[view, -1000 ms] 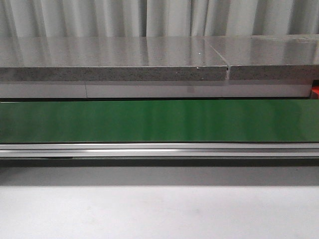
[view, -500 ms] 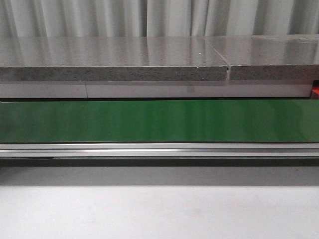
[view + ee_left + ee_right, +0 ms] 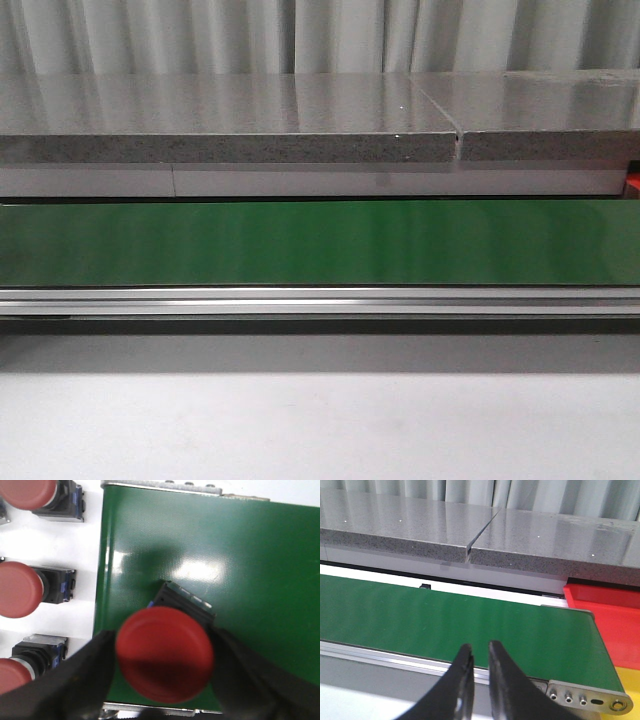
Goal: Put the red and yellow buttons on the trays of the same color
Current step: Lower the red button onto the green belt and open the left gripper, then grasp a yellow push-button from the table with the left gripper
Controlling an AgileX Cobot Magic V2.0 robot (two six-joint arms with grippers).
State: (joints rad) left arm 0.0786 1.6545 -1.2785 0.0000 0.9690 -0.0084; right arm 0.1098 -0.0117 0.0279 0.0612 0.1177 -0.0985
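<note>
The left gripper (image 3: 162, 680) is open around a red button (image 3: 165, 652) over the green belt (image 3: 240, 555), so close on it (the right gripper (image 3: 477, 677), nearly closed, is empty) and carry it to the red tray (image 3: 607, 617).

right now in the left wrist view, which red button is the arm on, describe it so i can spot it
Find the green conveyor belt. The red button with the black base sits over it, between the left gripper's jaws. The other red buttons lie off the belt on the white surface beside it, with nothing around them.
</note>
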